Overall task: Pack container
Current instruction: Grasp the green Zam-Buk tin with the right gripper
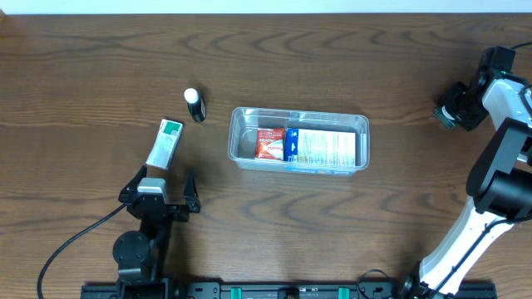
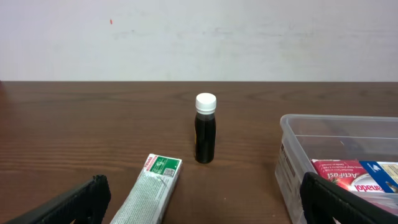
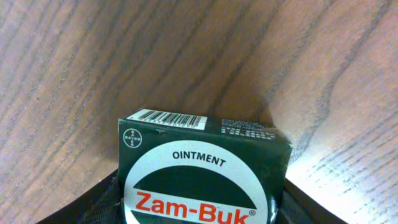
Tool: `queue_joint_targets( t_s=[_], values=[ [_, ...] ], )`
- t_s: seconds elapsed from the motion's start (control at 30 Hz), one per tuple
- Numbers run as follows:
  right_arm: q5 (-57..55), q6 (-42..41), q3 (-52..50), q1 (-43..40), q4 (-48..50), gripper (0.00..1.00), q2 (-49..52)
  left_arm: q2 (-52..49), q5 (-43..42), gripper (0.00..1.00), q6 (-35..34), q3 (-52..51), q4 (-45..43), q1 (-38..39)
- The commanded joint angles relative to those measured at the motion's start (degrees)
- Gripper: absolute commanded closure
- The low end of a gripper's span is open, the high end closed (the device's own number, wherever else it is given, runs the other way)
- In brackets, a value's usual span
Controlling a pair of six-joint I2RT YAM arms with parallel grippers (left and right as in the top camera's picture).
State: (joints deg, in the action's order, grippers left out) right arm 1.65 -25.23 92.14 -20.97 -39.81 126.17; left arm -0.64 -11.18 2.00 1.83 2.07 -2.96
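Straddling light, stiff box (image 3: pixel 205 168) by its sides with right gripper (image 1: pixel 453 108), clamp unclear; left gripper (image 1: pixel 160 189) agape; container (image 1: pixel 233 137) probably flimsy, slick.

A dark brown wooden table (image 1: pixel 83 66) with bold, wavy grain fills the overhead view from left to right. Behind its far edge stands a plain off-white wall (image 2: pixel 280 37), marked by a tiny red speck (image 2: pixel 111 22) high on the left. The light is soft and even, with a pale sheen (image 3: pixel 348 168) on the wood at the far right.

Robotics lab: robot arms (image 1: pixel 497 162), wooden table (image 1: pixel 83 58)
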Motion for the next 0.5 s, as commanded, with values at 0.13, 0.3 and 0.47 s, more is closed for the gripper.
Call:
queue_joint_targets(
  t_s=[0.13, 0.3, 0.47],
  values=[
    [4.68, 0.02, -0.26, 0.15, -2.49, 0.38, -3.17, 0.04, 0.02, 0.02, 0.96, -1.6, 0.83, -0.35],
    [14.91, 4.13, -0.26, 0.76, -3.28, 0.37, -10.27, 0.04, 0.02, 0.02, 0.98, -1.6, 0.83, -0.35],
    [33.24, 6.82, -0.26, 2.34, -3.37, 0.36, -17.84, 0.04, 0.02, 0.02, 0.98, -1.6, 0.83, -0.35]
  ],
)
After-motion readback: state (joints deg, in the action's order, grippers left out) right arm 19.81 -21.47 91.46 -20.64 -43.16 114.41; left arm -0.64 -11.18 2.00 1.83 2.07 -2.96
